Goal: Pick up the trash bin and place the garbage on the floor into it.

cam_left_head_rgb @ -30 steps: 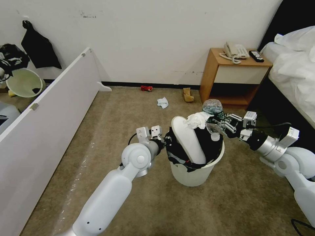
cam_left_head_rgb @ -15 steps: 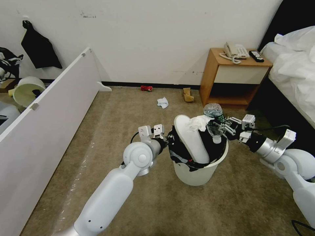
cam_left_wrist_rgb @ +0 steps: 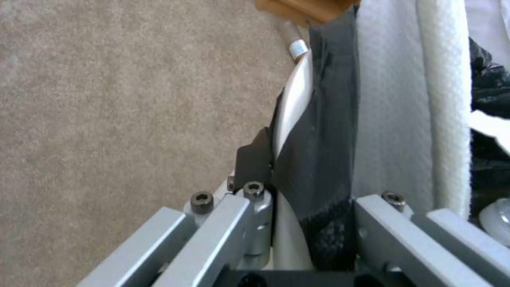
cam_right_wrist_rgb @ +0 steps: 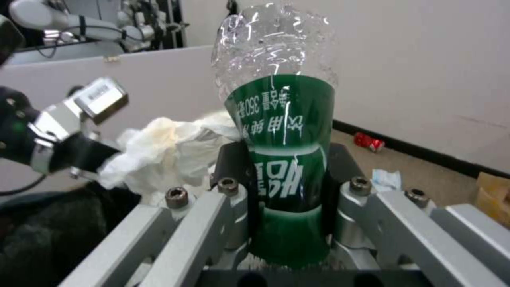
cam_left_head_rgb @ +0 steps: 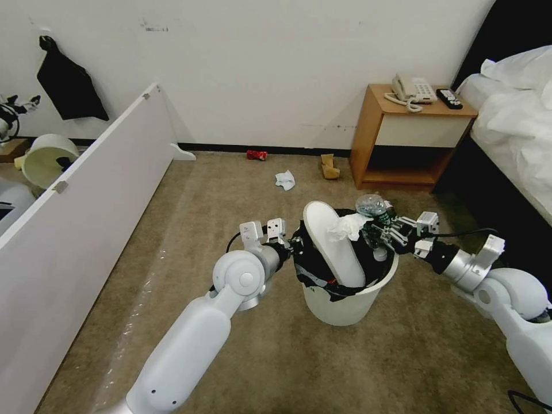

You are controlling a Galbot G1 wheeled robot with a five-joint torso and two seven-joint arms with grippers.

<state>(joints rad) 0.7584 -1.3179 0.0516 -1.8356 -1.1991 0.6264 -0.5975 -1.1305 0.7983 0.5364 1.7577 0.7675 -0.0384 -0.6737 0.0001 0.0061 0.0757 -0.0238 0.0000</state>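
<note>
Left claw (cam_left_head_rgb: 290, 244) is clamped on the rim of the bin (cam_left_head_rgb: 345, 302), bag edge pinched between its jaws; the bin is held at the robot's front over the floor (cam_left_head_rgb: 230, 190). Right claw (cam_left_head_rgb: 380, 233) is clamped on the bottle (cam_left_head_rgb: 372, 214), which has been lowered over the last second from above the rim to the bin mouth, cap end down, beside the slipper (cam_left_head_rgb: 333, 241) already inside; a tissue is held with the bottle. Release is judged close, so this item is nearly binned. On the bottle's green label (cam_right_wrist_rgb: 281, 159), Chinese characters and "360" are seen; the rest is not legible. Farther off, a tissue (cam_left_head_rgb: 284, 180), tan paper (cam_left_head_rgb: 329, 166) and a red can (cam_left_head_rgb: 256, 154) are left by the wall.
</note>
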